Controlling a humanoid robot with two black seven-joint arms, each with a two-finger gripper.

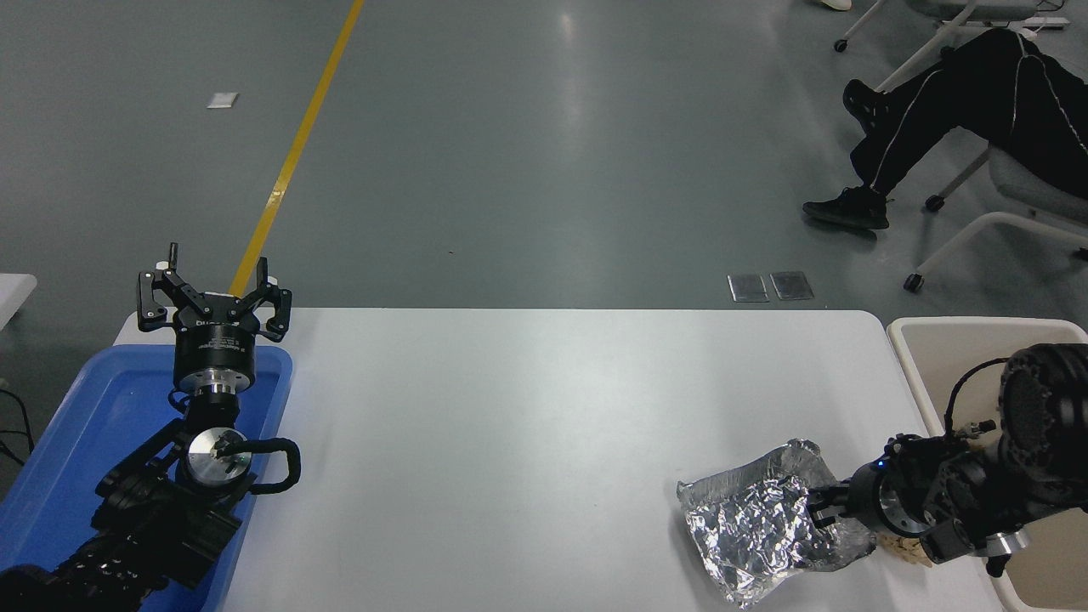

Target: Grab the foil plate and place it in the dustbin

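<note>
The foil plate point(761, 527), crinkled shiny silver, lies at the table's front right, its right side raised a little. My right gripper point(821, 507) comes in from the right edge and is shut on the plate's right rim; its fingertips are partly hidden in the foil. The cream-beige dustbin point(935, 328) stands just beyond the table's right edge, behind and to the right of my right arm. My left gripper point(212, 293) is open and parked over the far end of the blue tray at the lower left.
A shallow blue tray point(68, 442) sits at the table's left edge. A small tan paper wad point(903, 550) lies under my right wrist. A person's legs point(935, 110) and a wheeled chair are on the floor at the top right.
</note>
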